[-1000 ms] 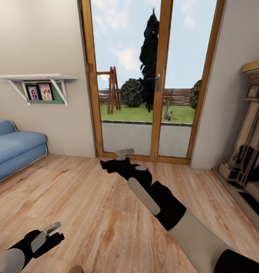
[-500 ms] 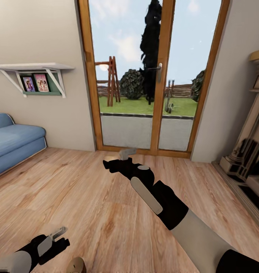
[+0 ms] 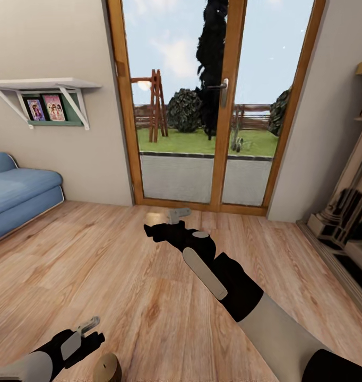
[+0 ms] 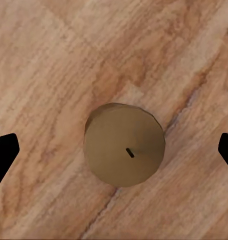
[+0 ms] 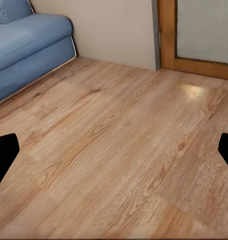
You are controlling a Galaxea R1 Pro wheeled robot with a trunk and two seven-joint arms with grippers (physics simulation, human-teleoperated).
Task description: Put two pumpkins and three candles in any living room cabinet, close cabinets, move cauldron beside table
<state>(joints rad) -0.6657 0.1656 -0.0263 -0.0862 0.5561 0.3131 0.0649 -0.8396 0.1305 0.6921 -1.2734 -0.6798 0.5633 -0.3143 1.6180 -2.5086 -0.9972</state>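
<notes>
The candle [image 3: 107,368] has come into view beside the spread-apart left tool [image 3: 91,330]; right tool [image 3: 177,215] apart, empty.

The candle [image 4: 125,151] is tan-brown with a small dark wick mark. The floor [image 3: 122,276] shows light brown wood grain. The sofa [image 3: 16,193] is blue.

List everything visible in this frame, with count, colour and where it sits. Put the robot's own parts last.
candle: 1, tan, upright on the wood floor, below the left gripper
sofa: 1, blue, against the left wall
wall shelf: 1, white, above the sofa, two framed pictures under it
glass doors: 1 pair, orange-brown wood frame, far wall, garden beyond
fireplace surround: 1, beige and dark, at right
left gripper: 1, black and grey, open, above the candle
right gripper: 1, black and grey, open, stretched toward the doors
</notes>
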